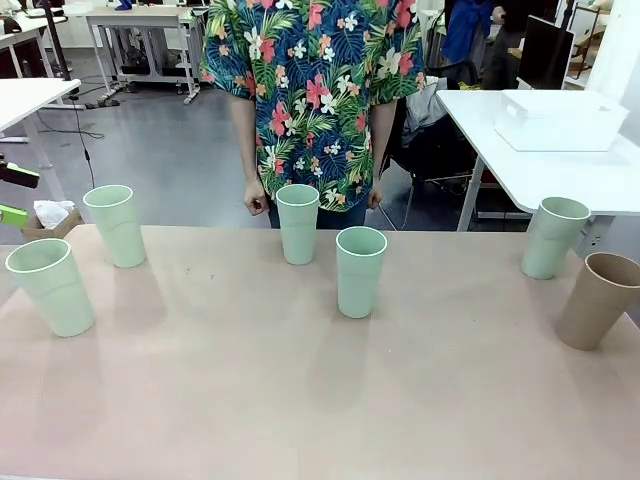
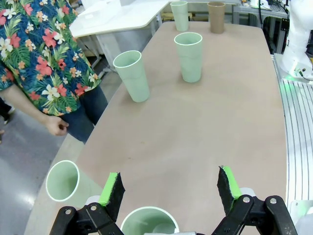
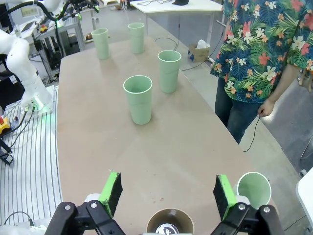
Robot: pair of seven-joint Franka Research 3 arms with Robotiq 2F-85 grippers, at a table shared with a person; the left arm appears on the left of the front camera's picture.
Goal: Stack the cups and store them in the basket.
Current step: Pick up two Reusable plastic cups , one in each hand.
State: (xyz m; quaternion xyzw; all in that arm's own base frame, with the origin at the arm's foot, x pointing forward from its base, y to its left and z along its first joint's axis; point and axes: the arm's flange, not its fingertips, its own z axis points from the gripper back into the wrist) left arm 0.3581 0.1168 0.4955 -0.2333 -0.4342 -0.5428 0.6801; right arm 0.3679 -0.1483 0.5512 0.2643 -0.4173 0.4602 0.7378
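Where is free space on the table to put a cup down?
Bare: the near strip of the table; the gap between second cup and third cup from the left; the gap between fourth cup and fifth cup. Crowded: both ends.

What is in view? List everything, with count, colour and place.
Table: one, beige, foreground.
Mint green cups: five, pale green, upright on it, two left, two middle, one right.
Brown cup: one, tan, upright at the right end.
Basket: one, white, on a white side table, far right.
Person: one, floral shirt, standing at the far side.
Left gripper: one, black with green pads, jaws open over a green cup.
Right gripper: one, same colours, jaws open over the brown cup.
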